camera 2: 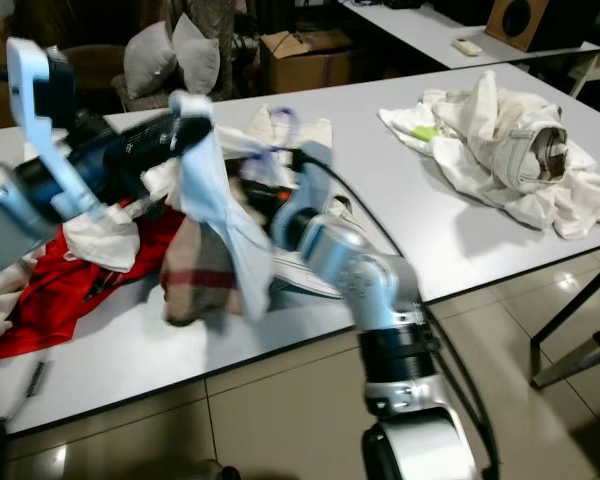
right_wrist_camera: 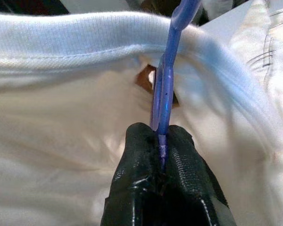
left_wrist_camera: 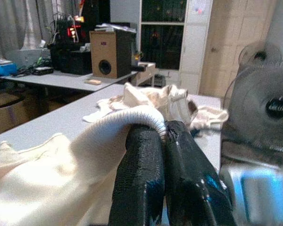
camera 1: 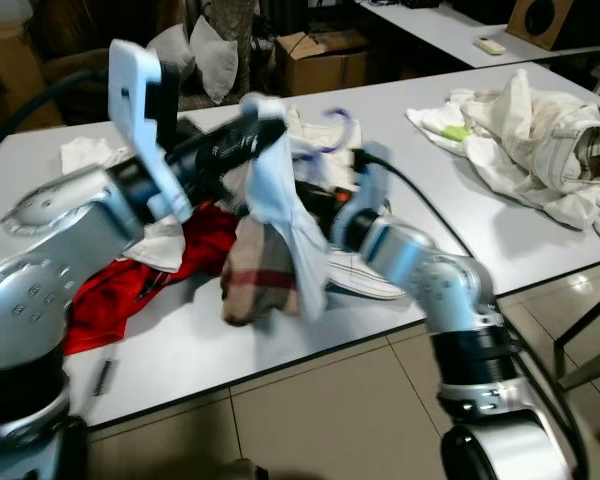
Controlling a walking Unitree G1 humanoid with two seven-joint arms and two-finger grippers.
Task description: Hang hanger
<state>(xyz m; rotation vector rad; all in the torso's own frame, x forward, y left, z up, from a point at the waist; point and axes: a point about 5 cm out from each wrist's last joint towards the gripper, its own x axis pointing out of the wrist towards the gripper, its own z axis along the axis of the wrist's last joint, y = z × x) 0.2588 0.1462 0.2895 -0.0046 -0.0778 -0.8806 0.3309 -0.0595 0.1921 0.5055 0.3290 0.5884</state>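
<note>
You've got a smooth, glossy purple plastic hanger (right_wrist_camera: 163,89) pinched in the right gripper (right_wrist_camera: 164,136); its fingers look black, rubbery, slightly shiny. White T-shirt (right_wrist_camera: 61,108) is soft matt knit cloth w/ ribbed collar, clamped by the left gripper (left_wrist_camera: 164,141), pads coarse-textured. Arms are brushed silver metal. Table (camera 1: 460,215) top is smooth matt white laminate. Red garment (camera 1: 115,285) and plaid cloth (camera 1: 255,275) look matt fabric. Floor (camera 1: 330,415) tiles are glossy, cardboard box (camera 1: 320,62) matt.

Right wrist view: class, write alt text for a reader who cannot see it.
The right hand, its two black fingers shut, pinches a thin blue hanger that rises toward the ribbed collar of a white shirt behind it.
</note>
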